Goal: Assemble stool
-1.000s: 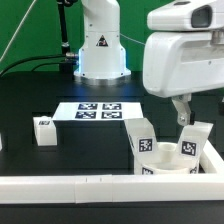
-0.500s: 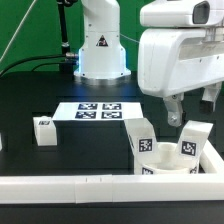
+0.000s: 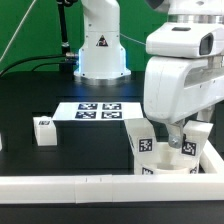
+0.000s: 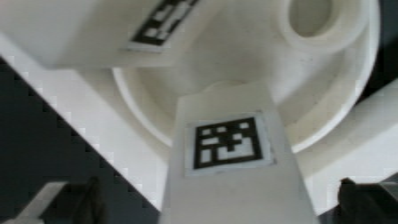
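White plastic seat [image 4: 329, 95] sits near the border wall [image 3: 100, 185] at the exterior view's right, w/ a tagged leg [image 4: 222, 145] betw. the spread gripper [image 4: 214, 200] fingers, so closing off-centre could prob. tip the leg & jam it against the seat.

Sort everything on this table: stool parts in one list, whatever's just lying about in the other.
Stool parts:
- seat
- leg standing in the seat
- second leg
- lone leg, at the exterior view's left

Just lying about:
- marker board
- white border wall
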Available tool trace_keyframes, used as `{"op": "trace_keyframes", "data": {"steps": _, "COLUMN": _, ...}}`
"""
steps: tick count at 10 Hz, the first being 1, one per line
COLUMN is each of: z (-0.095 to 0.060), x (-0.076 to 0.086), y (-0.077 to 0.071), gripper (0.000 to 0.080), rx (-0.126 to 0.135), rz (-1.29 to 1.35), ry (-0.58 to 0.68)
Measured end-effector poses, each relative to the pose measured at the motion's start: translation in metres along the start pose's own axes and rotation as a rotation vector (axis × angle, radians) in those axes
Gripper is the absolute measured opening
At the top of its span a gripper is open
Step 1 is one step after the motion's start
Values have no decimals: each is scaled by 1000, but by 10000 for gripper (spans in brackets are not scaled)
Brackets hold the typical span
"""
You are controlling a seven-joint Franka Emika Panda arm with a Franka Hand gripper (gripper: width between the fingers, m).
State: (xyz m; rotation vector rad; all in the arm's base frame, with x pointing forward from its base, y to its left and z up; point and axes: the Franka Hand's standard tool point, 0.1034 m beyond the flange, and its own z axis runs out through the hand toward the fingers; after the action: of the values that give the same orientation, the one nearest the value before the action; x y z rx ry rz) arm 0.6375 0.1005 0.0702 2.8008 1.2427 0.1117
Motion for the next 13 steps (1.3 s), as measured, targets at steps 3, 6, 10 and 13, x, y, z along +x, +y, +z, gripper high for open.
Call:
{"op": "trace_keyframes", "data": {"steps": 3, "z": 0, "x": 0, "y": 0, "gripper": 357, "rx": 2, "rz": 208, "ry": 0}}
{"op": "trace_keyframes", "data": {"steps": 6, "z": 1, "x": 0, "y": 0, "gripper": 337, "rx": 2, "rz": 405, "ry": 0}}
{"op": "trace_keyframes", "data": {"steps": 10, "z": 2, "x": 6, "y": 12, "gripper": 337, "rx": -6, "rz": 785, "ry": 80}}
{"op": "trace_keyframes", "data": {"steps": 13, "z": 4, "x": -8, "y": 26, "gripper": 337, "rx": 57, "rz": 1188, "ry": 86}}
